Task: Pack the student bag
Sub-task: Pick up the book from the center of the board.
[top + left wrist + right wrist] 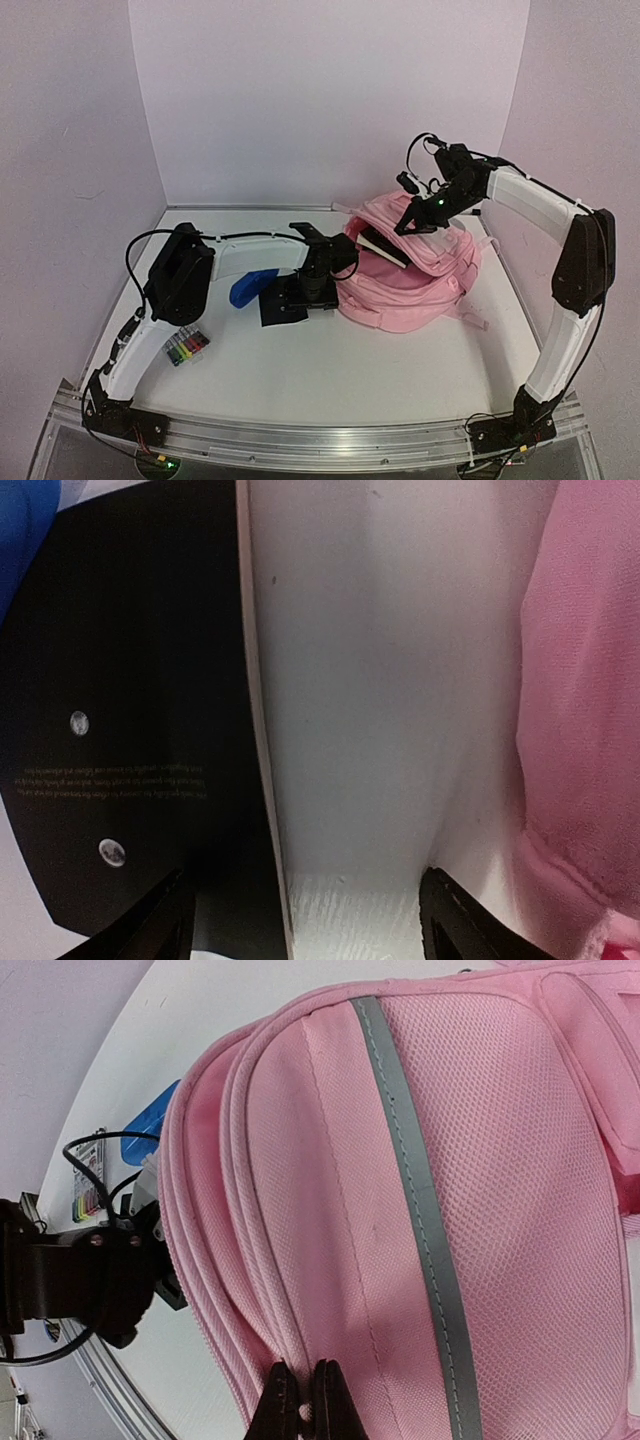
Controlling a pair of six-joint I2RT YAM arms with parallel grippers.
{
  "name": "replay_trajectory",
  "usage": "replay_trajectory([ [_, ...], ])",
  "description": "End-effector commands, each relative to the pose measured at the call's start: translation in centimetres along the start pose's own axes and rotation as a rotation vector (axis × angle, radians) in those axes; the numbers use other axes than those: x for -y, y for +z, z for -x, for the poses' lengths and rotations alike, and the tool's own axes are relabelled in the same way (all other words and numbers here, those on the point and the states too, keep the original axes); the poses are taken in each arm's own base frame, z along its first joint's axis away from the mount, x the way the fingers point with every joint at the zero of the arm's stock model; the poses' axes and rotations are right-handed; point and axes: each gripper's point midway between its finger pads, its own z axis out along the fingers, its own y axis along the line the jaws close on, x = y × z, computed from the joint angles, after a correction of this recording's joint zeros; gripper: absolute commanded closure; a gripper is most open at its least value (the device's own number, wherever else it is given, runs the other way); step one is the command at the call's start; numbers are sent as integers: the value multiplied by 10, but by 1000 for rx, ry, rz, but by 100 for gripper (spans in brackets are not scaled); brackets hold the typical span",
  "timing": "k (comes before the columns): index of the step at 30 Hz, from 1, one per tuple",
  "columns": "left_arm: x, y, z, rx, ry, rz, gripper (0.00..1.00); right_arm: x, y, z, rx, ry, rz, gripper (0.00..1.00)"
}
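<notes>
The student bag (pixel 415 275), a big pink backpack, lies at the middle right of the table with its main pocket gaping, and a black book (pixel 384 246) sticks out of the opening. My right gripper (pixel 412 224) is shut on the bag's upper flap and holds it up. In the right wrist view the fingertips (pixel 278 1408) pinch a fold of the pink fabric (pixel 330 1210) beside a grey stripe (pixel 425 1220). My left gripper (pixel 318 288) is lowered, open, at the right edge of a second black book (pixel 283 306), just left of the bag. Its fingers (pixel 462 928) straddle the book's page edge (pixel 257 730) and bare table, with nothing between them.
A blue case (pixel 250 286) lies left of the flat book. A pack of coloured markers (pixel 186 348) sits near the left arm's base. The white table (pixel 340 370) is walled at the back and both sides. Pink bag fabric (pixel 585 730) is close to my left gripper's right side.
</notes>
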Motion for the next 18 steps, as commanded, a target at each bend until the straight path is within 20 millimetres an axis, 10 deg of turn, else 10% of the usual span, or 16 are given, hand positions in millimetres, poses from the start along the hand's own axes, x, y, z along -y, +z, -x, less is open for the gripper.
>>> replay_trajectory([
  [1, -25, 0, -6, -14, -72, 132, 25, 12, -8, -1, 23, 26, -41, 100],
  [9, -48, 19, -27, -93, -108, 223, 46, 9, -7, 0, 41, 19, -18, 100],
  [18, -40, -4, -21, -88, -81, 132, 100, 1, 2, -21, 3, 36, 48, 100],
])
